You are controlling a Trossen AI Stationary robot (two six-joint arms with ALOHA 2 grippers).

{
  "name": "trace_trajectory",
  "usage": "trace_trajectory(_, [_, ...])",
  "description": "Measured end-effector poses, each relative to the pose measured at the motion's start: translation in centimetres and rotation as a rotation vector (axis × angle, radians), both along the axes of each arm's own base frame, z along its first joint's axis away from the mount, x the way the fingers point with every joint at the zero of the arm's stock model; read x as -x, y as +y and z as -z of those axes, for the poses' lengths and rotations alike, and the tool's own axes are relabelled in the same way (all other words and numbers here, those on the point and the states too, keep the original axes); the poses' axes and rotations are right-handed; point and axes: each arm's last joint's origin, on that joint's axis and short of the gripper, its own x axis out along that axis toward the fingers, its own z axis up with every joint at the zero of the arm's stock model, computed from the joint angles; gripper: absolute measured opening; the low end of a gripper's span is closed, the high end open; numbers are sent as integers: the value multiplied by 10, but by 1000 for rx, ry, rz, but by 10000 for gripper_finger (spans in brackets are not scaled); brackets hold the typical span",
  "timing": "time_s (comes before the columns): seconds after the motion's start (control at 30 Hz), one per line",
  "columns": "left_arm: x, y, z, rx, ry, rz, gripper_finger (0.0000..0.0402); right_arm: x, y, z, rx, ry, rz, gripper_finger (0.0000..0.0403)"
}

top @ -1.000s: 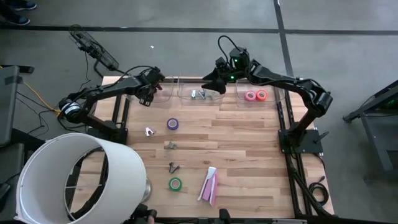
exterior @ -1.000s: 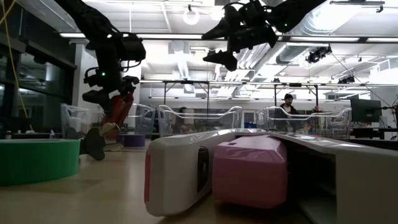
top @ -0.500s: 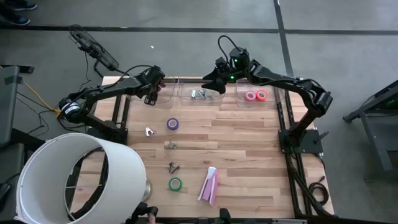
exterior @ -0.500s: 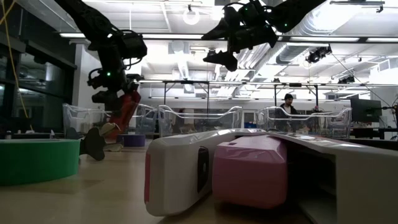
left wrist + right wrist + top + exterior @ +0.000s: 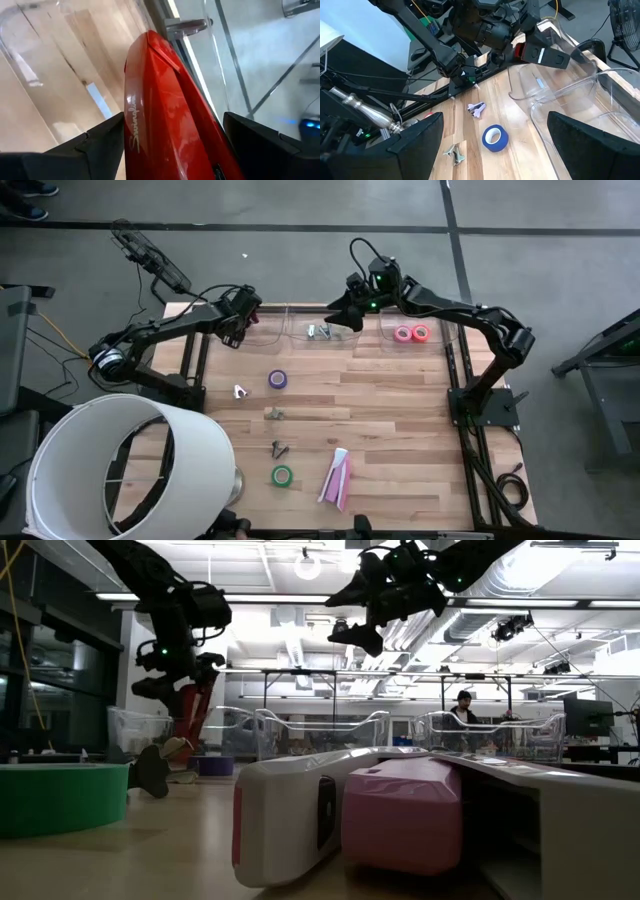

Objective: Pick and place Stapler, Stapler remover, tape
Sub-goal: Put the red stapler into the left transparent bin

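Clearly legible, white script "Swingline" on red stapler (image 5: 170,115), gripped by left tool (image 5: 238,328), right tool (image 5: 342,314) spread empty.

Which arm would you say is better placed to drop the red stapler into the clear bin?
Left: its claw already grips the red stapler over the leftmost clear bin. The right claw hangs empty.

Even, soft light covers the table (image 5: 400,390) in the high view, with only faint shadows. The low view looks into bright ceiling lights (image 5: 306,567), leaving both arms as dark silhouettes. Nearest objects there are blurred. The red stapler (image 5: 165,115) shows glossy white glare.
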Motion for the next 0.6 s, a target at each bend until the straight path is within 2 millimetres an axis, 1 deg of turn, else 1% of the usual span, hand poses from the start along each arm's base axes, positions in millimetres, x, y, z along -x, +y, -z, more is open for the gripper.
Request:
trace_trajectory(0.2, [1,-1,-2,6,-69,-69,315,0,0,0,10,-1,-3,348])
trace_trajectory(0.43, [-5,-7,-8,-84,-59,-90,315,0,0,0,9,0,-3,348])
trace_trajectory(0.6, [-5,-7,-11,-90,-61,-68,310,0,0,0,8,1,-3,348])
